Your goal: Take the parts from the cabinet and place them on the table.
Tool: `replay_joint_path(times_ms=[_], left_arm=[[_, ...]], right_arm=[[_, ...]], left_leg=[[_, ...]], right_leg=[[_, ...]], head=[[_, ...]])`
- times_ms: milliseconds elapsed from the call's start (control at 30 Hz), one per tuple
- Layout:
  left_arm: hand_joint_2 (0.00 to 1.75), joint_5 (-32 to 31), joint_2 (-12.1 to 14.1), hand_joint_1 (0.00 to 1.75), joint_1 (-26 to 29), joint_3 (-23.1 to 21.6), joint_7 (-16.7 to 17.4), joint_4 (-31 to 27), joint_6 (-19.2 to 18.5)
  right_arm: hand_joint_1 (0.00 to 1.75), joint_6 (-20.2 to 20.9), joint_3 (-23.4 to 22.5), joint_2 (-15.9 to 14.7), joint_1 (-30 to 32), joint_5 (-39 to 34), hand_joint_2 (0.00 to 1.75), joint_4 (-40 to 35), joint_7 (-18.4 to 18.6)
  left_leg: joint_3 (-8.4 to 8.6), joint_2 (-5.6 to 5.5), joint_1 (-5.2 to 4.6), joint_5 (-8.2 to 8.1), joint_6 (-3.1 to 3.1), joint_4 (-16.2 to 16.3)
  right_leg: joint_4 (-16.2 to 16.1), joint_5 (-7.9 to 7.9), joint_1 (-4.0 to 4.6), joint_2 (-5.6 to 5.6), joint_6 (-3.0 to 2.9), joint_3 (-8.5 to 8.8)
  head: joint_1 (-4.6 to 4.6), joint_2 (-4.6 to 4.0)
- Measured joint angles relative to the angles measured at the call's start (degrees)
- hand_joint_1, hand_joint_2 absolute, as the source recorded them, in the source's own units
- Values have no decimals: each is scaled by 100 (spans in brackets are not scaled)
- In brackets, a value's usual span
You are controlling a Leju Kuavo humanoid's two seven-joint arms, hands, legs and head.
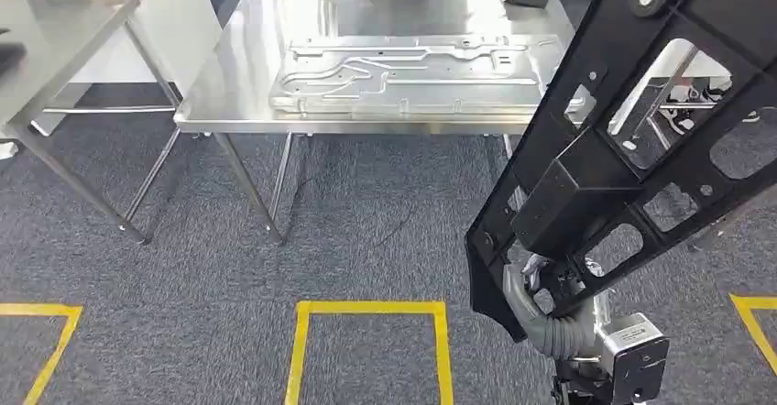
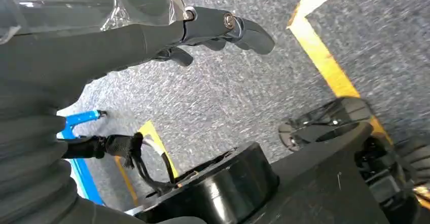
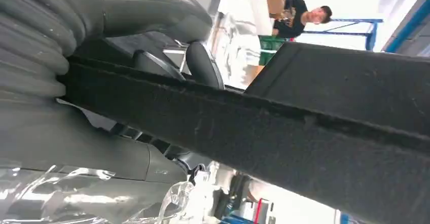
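Two hands are on show, and nearest is the right hand (image 1: 536, 300), low on the right in the head view, its fingers wrapped round the lower edge of a long black part (image 1: 632, 139). The right wrist view confirms it: the thick grey thumb (image 3: 152, 13) and darker fingers (image 3: 203, 64) clamp either side of the part's (image 3: 284, 133) matte, slightly rough black edge. The part is a flat plastic frame with many cut-out windows, a boxy block raised on its middle and a round pale knob near its upper end; it slants up and to the right, held in the air above the carpet. The left hand (image 2: 203, 31) hangs over grey carpet (image 2: 243, 92) with nothing in it, fingers loosely apart and gently curved.

On the floor ahead, yellow tape (image 1: 371, 310) outlines squares. Beyond stands the steel counter (image 1: 238, 75), carrying a large, flat, silvery pressed-metal panel (image 1: 403, 80) with raised ribs and channels. Beside it, a second counter (image 1: 55, 48) stands to the left. A person (image 3: 304, 19) in a dark shirt is far off in the right wrist view.
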Motion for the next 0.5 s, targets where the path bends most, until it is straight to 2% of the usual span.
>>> replay_joint_path(times_ms=[33, 67, 133, 167, 200, 233, 267, 300, 333, 367, 400, 467, 500], left_arm=[[175, 0, 0, 0, -20, 0, 2, 0, 0], [175, -11, 2, 0, -19, 0, 9, 0, -9], [175, -15, 11, 0, -19, 0, 11, 2, -9], [175, -26, 15, 0, -20, -2, 11, 2, -11], [175, -28, 17, 0, -21, -2, 11, 2, -13], [175, -26, 17, 0, -25, -2, 9, 2, -13], [175, -26, 17, 0, -67, -2, 7, 2, -24], [175, -24, 17, 0, -106, -2, 7, 2, -28], [175, -17, 17, 0, -122, -2, 11, 2, -39], [175, -11, 17, 0, -123, -2, 22, 2, -55], [175, -2, 17, 0, -126, -2, 42, 2, -57], [175, 9, 17, 0, -114, -2, 87, 2, -57], [175, 9, 20, 0, -96, -2, 98, 2, -48]], right_arm=[[175, 0, 0, 2, -15, -18, 175, 0, 15], [175, 4, 0, 2, -14, -13, 175, -2, 9], [175, 4, 0, 0, -15, -20, 175, -2, 11], [175, 7, -2, 0, -15, -22, 175, -2, 9], [175, 11, -2, 0, -14, -24, 175, -2, 9], [175, 20, -2, 0, -15, -33, 175, -2, 9], [175, 26, -2, 0, -14, -37, 175, -2, 11], [175, 37, 0, 0, -14, -37, 175, 0, 11], [175, 39, 0, 0, -9, -39, 175, 0, 13], [175, 42, 0, 0, -4, -39, 175, 0, 13], [175, 44, 0, 0, -4, -42, 175, 0, 13], [175, 46, 0, 0, -7, -42, 175, 0, 13], [175, 46, -2, 0, 4, -42, 175, 0, 11]], left_leg=[[-28, 6, -5, -46, 34, -7], [6, 19, -4, -84, 49, -21], [31, 16, 1, -92, 31, 40], [-59, 36, 1, -71, -17, 263], [-290, 40, 19, -91, -84, 684], [-578, 40, 47, -200, -151, 1139], [-871, 43, 74, -387, -205, 1564], [-1091, 42, 78, -600, -227, 1865], [-1204, 41, 76, -694, -219, 1964], [-1202, 42, 70, -642, -196, 1847], [-1128, 42, 53, -425, -151, 1527], [-901, 44, 1, 338, 1, 607], [-905, 48, -59, 679, 89, 283]], right_leg=[[-7, -95, -3, 8, -100, 27], [-6, -55, -2, 16, -120, 29], [-5, -104, -31, 21, -171, 90], [-18, -142, -28, 16, -200, 129], [-18, -180, -36, 6, -229, 169], [-18, -221, -39, 6, -242, 201], [-18, -263, -42, 6, -241, 241], [-18, -318, -44, 5, -238, 298], [-18, -375, -44, 6, -235, 378], [-20, -434, -41, 10, -231, 465], [-23, -494, -28, 16, -228, 563], [-41, -606, -9, 14, -221, 740], [-51, -642, 0, 17, -216, 771]], head=[[9, 0], [-15, 0], [-9, 0], [-13, 0], [-11, 0], [-15, 0], [-13, 0], [-15, 0], [-15, 0], [-15, 0], [-17, 0], [-17, 0], [-15, 0]])
